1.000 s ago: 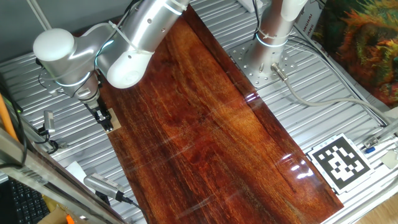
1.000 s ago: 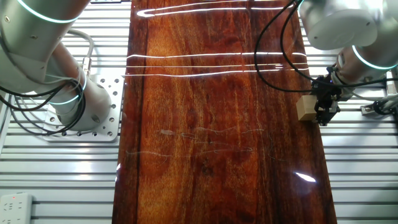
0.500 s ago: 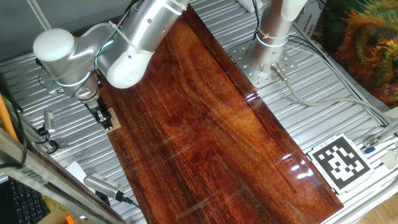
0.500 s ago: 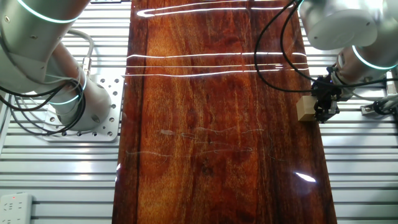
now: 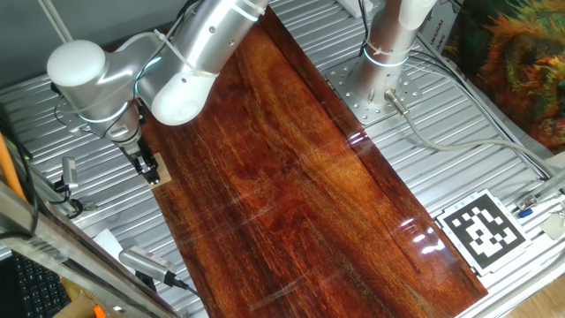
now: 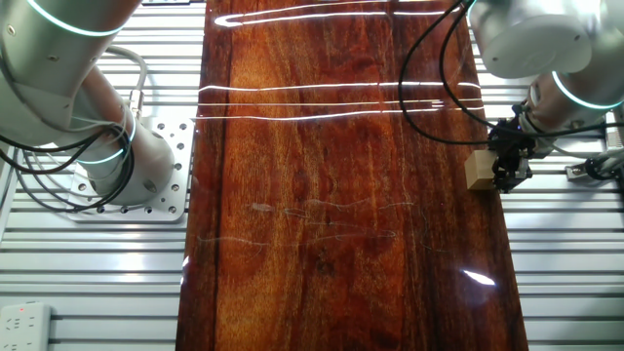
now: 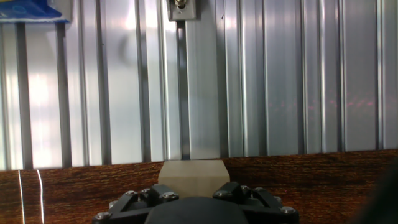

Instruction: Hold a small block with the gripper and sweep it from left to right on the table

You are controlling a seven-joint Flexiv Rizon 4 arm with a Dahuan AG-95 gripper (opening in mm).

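Observation:
The small block (image 6: 477,171) is a light tan wooden cube at the right edge of the table (image 6: 322,195), a glossy reddish-brown board. In one fixed view the block (image 5: 160,171) sits at the table's (image 5: 291,177) left edge. The gripper (image 6: 503,174), black fingers under a silver-white arm with a teal ring, is shut on the block, right at the board's edge (image 5: 148,166). In the hand view the block (image 7: 193,173) sits between the black fingers of the gripper (image 7: 194,191), on the strip of table (image 7: 323,180).
Ribbed grey metal (image 5: 459,159) surrounds the board. A fixed white column (image 5: 388,40) stands on a perforated plate; it shows as a large arm base (image 6: 117,156) in the other fixed view. A black-and-white marker (image 5: 481,231) and a metal probe (image 5: 146,262) lie near the front.
One second ago the black fingers stood wider beside the block; they have drawn in onto it. Nothing has moved in the last half second.

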